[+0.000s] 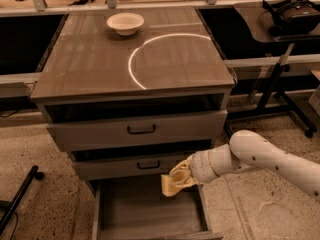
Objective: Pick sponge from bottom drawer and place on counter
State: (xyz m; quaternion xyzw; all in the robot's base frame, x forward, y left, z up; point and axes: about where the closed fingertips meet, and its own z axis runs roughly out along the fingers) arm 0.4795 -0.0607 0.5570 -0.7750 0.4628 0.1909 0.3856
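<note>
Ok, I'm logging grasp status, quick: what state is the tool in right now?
The tool: closed on the sponge, holding it above the open bottom drawer.

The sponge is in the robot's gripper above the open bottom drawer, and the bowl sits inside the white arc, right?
Not quite: the camera view shows the bowl outside the white arc, near the counter's back edge. The gripper does hold the sponge above the open bottom drawer.
</note>
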